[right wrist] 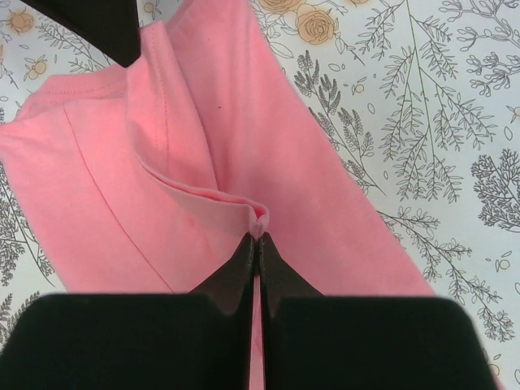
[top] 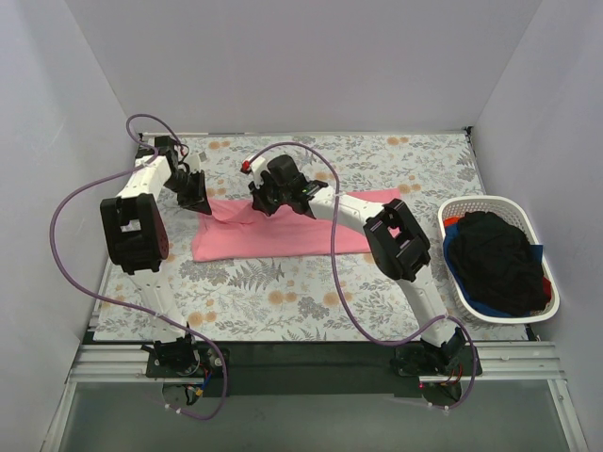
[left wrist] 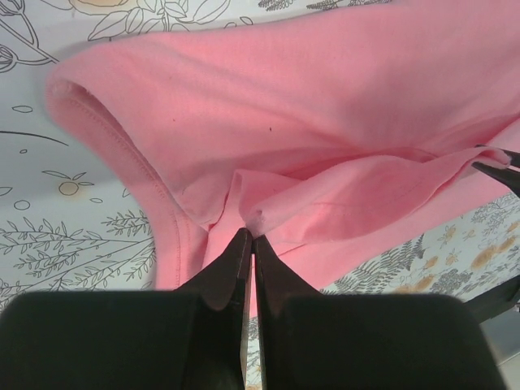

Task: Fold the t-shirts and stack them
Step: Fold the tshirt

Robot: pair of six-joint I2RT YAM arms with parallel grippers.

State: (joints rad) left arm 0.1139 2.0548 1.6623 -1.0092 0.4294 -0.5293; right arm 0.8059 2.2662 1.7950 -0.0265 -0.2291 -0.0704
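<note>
Across the middle of the top view lies the salmon-pink cotton t-shirt (top: 283,240). It forms a long band that looks doubled over, on the grey-and-orange floral tablecloth (top: 377,160) covering the worktop. Both hands sit on its upper-left edge. The left hand (top: 200,198) is at the corner and the right hand (top: 271,200) is just beside it, toward frame centre.

Left hand: tips pressed together, pinching a raised ridge of pink fabric next to a stitched hem. In the left wrist view the cloth bunches up into the tips.

Right hand: same, tips pressed together on a small doubled lip of fabric. Neither hand grips anything else.

We read this as one paired grab. Two points on the same edge should keep it straight when carried over, so the fold lands parallel rather than skewed. Fabric near both grips is puckered and lifted; the rest lies flat.

At the right of the frame, the white oval plastic laundry basket (top: 490,201) holds the queue: a black t-shirt (top: 495,259) on top, with a dark blue t-shirt (top: 474,303) and a sliver of a red t-shirt (top: 450,223) under it. Nothing folded is stacked yet, so we'd call it early, with the first shirt mid-fold.

Risk: the cotton is soft and the pinch is thin. Either grip may hold only the top layer, so the layers could separate on the lift.
</note>
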